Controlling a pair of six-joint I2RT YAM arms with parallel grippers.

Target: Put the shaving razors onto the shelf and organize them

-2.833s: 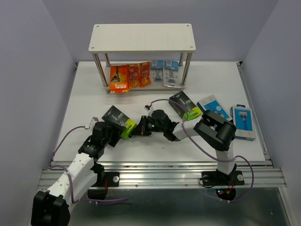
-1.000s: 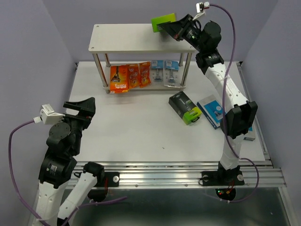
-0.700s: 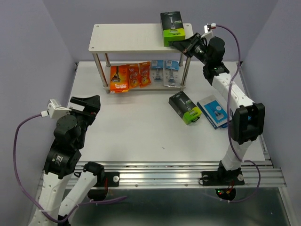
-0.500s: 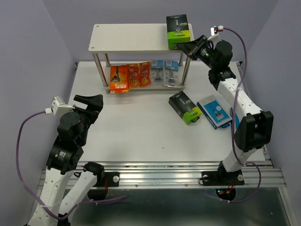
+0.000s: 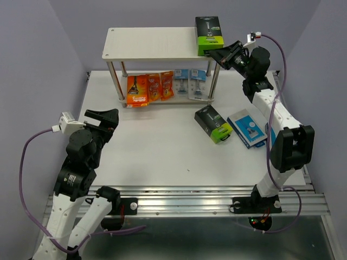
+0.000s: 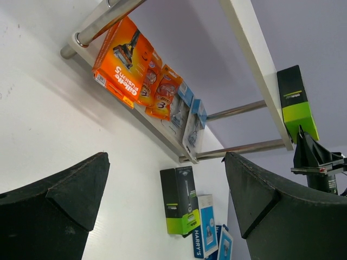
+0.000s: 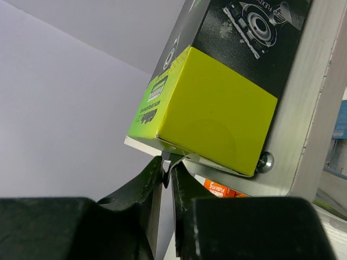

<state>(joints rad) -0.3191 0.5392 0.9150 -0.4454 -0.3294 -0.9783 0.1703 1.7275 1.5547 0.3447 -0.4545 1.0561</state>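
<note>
While the right tool (image 7: pixel 167 162) shows only a narrow slit between its tips at the bottom edge of a black-and-lime razor box (image 7: pixel 217 114), I cannot tell whether it pinches it. That box lies flat at the right end of the top board of the shelf (image 5: pixel 157 43). The left tool (image 5: pixel 101 116) gapes wide and empty above the counter (image 5: pixel 162 157).
</note>
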